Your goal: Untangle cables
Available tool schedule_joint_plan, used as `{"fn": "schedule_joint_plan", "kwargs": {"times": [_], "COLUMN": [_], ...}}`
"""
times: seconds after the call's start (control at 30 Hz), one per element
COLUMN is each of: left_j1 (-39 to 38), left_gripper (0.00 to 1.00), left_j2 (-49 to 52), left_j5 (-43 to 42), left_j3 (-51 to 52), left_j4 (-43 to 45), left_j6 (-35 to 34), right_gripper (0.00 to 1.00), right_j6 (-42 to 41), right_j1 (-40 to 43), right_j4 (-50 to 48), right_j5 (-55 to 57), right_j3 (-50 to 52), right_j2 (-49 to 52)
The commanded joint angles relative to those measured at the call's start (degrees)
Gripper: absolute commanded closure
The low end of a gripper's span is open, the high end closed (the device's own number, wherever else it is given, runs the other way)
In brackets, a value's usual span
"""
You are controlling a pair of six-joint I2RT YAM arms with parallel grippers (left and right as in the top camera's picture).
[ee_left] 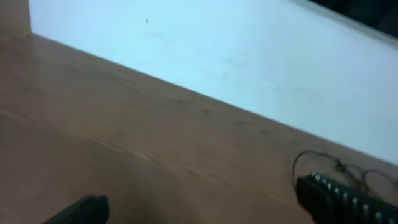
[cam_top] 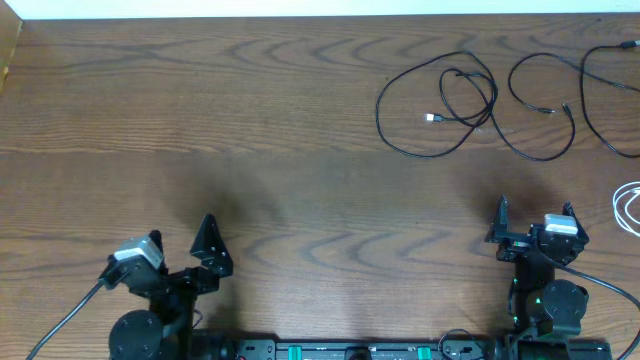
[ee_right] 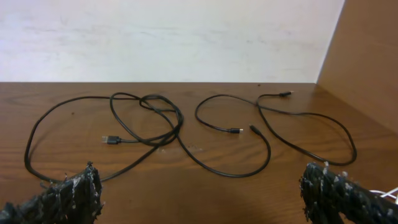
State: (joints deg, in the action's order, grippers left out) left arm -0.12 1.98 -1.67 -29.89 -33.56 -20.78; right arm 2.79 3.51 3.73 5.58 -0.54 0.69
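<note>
One wood-grain table [cam_top: 200,120], white wall [ee_right: 174,37] behind (pretty plain). Low at the near edge, left gripper [cam_top: 178,255] and right gripper [cam_top: 535,225] both spread wide. Far right, black cables [cam_top: 440,105] lie looped, seemingly overlapping; white cable [cam_top: 630,208] at the right edge.

Open tabletop [cam_top: 250,120] before left tool [ee_left: 208,202], black cables [ee_right: 179,122] sprawled before right tool [ee_right: 202,190], wall [ee_right: 174,37] beyond.

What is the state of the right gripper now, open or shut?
Open. In the right wrist view the right gripper has its fingers far apart at the lower corners, holding nothing; the cables lie beyond.
</note>
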Motion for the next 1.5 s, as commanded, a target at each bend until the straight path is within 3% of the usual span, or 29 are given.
{"fn": "schedule_joint_plan", "kwargs": {"times": [0.0, 0.27, 0.6, 0.93, 1.1, 1.47], "left_j1": [-0.35, -3.02, -2.62, -1.77, -1.16, -0.81], "left_gripper": [0.0, 0.0, 0.0, 0.0, 0.0, 0.0], "left_j2": [-1.7, -1.88, -1.9, -1.92, -1.92, -1.92], "left_j5": [-0.96, -1.22, -1.81, -3.02, -6.73, -6.69], "left_j3": [3.45, 11.45, 23.5, 29.64, 29.68, 29.68], "left_j4": [3.93, 15.43, 21.64, 30.05, 30.1, 30.23], "left_j6": [4.55, 13.27, 14.4, 22.58, 28.92, 28.04], "right_gripper": [0.01, 0.01, 0.01, 0.01, 0.01, 0.01], "right_j6": [0.7, 0.7, 0.7, 0.7, 0.7, 0.7], "right_j1": [-0.22, -0.22, -0.22, -0.22, -0.22, -0.22], "right_j4": [0.07, 0.07, 0.07, 0.07, 0.07, 0.07], "right_j5": [-0.13, -0.15, -0.13, -0.13, -0.13, -0.13], "right_j3": [0.22, 0.22, 0.22, 0.22, 0.22, 0.22], "right_j2": [-0.39, -0.39, -0.39, -0.39, -0.39, -0.39]}}
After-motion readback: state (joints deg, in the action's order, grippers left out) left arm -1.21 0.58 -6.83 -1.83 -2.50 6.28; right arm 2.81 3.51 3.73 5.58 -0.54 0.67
